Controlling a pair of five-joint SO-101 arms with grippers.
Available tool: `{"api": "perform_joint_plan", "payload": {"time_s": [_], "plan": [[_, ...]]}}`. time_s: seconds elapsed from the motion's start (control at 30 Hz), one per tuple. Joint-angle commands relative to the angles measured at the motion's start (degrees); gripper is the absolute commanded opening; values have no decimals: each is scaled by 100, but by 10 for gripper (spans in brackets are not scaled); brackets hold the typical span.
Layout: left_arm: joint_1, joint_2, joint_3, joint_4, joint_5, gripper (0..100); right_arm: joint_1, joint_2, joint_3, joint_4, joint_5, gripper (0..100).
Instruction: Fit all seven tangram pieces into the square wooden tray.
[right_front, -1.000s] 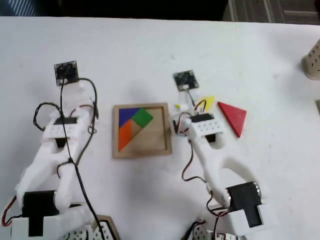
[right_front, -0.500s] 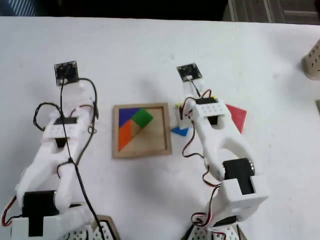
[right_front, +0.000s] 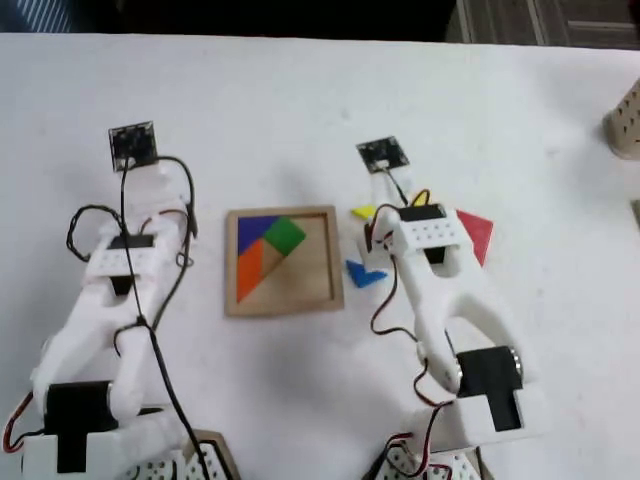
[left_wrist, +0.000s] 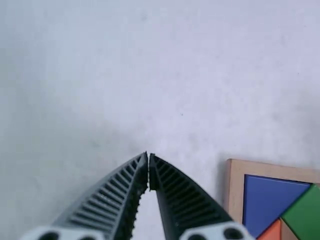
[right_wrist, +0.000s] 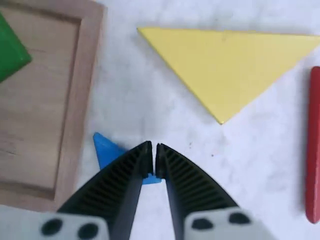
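The square wooden tray holds a blue piece, a green piece and an orange piece. My right gripper is shut, its tips just over a small blue piece that lies flat on the table right of the tray. Beyond the tips lie a yellow triangle and a red triangle. Left of the tray, my left gripper is shut over bare table with nothing in it.
The right arm covers part of the yellow triangle in the high view. A pale pegged object stands at the far right edge. White table lies open behind the tray and both arms.
The right arm has swung to the right, away from the tray's edge. The small blue piece has come into view on the table beside the tray. The left arm has not moved.
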Motion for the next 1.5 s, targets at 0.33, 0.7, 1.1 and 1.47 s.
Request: {"api": "perform_joint_plan", "payload": {"time_s": [0.33, 0.7, 1.1, 1.47], "plan": [[-40, -31, -35, -114, -44, 24, -716, -365, -35, 734, 905, 175], [-31, -31, -35, -114, -44, 24, -875, -330, 290, 857, 2664, 261], [-31, -31, -35, -114, -44, 24, -971, -321, 431, 365, 2901, 258], [-48, -31, -35, -114, -44, 24, -840, 497, -229, 884, 3516, 184]]}}
